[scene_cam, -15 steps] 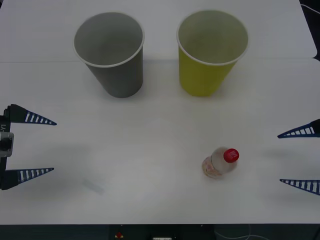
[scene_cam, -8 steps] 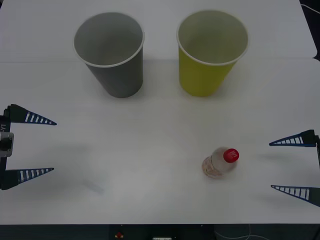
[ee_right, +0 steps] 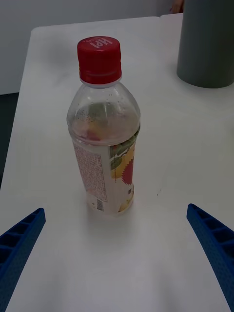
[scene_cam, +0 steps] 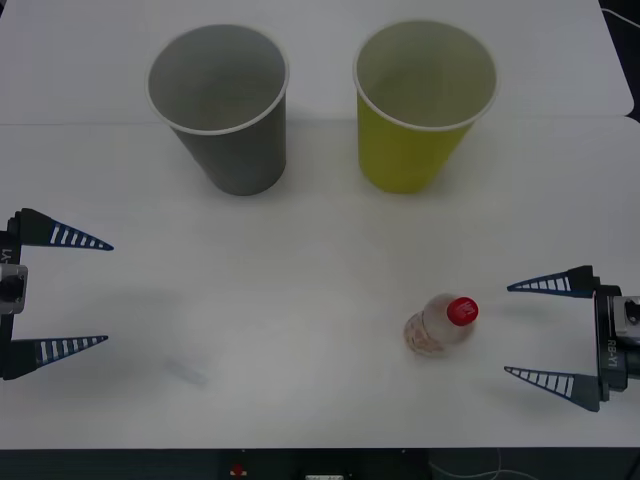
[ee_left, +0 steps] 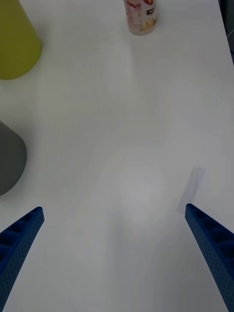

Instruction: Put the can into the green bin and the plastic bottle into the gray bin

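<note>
Plastic bottle (scene_cam: pixel 440 326) stands upright on the white table (scene_cam: pixel 300 280), toward the near right part of it, its red cap (scene_cam: pixel 461 310) on top and its orange, red and white label wrapped round the lower body. The right gripper (scene_cam: pixel 527 331) sits just to the bottle's right, near but apart from it, with its two blue ribbed fingers (scene_cam: pixel 548 284) spread wide and pointing toward the bottle. Nothing is between them. In the right wrist view the bottle (ee_right: pixel 104 131) stands squarely ahead of the gap between the two fingertips, and the gripper (ee_right: pixel 117 253) has not reached it.

The right arm comes in low from the table's right edge, its wrist level with the bottle. The left gripper (scene_cam: pixel 95 292) waits at the left edge of the table, well apart from the bottle, its fingers also spread wide and empty.

The gray bin (scene_cam: pixel 220 105) and the green bin (scene_cam: pixel 422 100) stand upright side by side at the far part of the table, gray to the left, green to the right, both well away from the bottle. Their insides look pale, and whether anything lies at the bottom is hard to make out. In the left wrist view the bins are cut off at the edge, and the bottle (ee_left: pixel 141 17) shows only its lower part. A faint patch (scene_cam: pixel 186 373) marks the table near the left gripper.
</note>
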`<state>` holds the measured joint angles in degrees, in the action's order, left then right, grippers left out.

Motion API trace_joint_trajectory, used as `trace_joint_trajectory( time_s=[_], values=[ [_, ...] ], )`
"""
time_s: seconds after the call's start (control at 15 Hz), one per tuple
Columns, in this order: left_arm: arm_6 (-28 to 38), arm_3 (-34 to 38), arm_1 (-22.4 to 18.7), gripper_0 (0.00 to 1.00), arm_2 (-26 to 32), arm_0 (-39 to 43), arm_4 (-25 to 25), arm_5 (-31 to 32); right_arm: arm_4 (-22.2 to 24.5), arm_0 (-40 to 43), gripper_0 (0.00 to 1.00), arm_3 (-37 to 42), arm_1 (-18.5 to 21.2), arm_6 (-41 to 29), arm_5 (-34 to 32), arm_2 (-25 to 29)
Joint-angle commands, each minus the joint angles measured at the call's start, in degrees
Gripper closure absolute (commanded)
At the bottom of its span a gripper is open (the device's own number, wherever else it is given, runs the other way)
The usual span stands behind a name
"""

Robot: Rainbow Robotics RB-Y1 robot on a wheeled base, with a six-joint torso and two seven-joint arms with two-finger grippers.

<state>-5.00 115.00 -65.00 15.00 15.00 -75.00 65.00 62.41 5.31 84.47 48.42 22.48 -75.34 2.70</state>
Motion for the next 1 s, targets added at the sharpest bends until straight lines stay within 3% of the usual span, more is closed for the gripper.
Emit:
trace_joint_trajectory(
  time_s=[0.07,0.67,1.0],
  values=[
    [0.0,0.0,0.0,0.0,0.0,0.0,0.0,0.0,0.3,-1.5,0.0,-2.6,-2.7,1.0,0.0,-1.1],
    [0.0,0.0,0.0,0.0,0.0,0.0,0.0,0.0,2.5,-7.8,0.0,-11.7,-14.1,4.2,0.0,-4.1],
    [0.0,0.0,0.0,0.0,0.0,0.0,0.0,0.0,3.2,-7.9,0.0,-11.9,-16.6,4.9,0.0,-4.3]
  ],
)
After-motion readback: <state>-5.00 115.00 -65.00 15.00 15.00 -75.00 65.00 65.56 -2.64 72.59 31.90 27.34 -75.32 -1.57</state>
